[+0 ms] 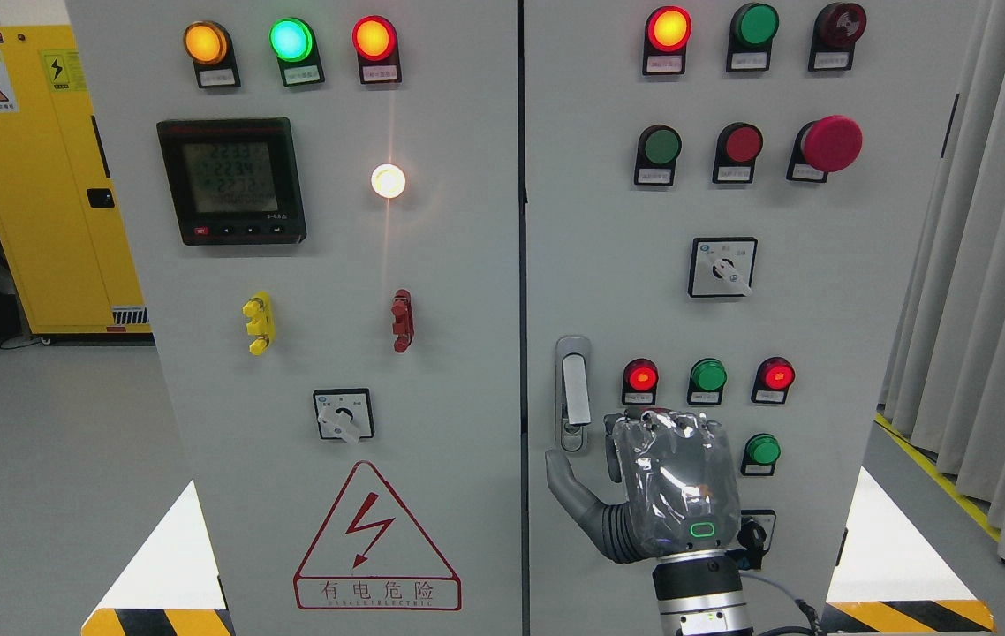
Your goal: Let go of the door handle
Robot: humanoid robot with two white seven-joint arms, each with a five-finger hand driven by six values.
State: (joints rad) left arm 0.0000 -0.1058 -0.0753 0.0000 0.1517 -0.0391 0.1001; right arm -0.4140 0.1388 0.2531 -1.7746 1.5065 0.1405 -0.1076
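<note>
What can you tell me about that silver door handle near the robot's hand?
The handle is a slim upright lever of grey metal in a rounded silver housing, with a small lock at its foot. It stands out from its housing at the left edge of the right door, beside the seam. Nothing grips it: the right hand is just below and right, thumb spread out under it, apparently apart from it.

Reads 有电危险 under a red lightning bolt on the triangle warning sign, low on the left cabinet door. Shows rows of numbers on the meter screen, too blurry to read. Tiny print on the button labels and the yellow cabinet stickers, too small to read.
</note>
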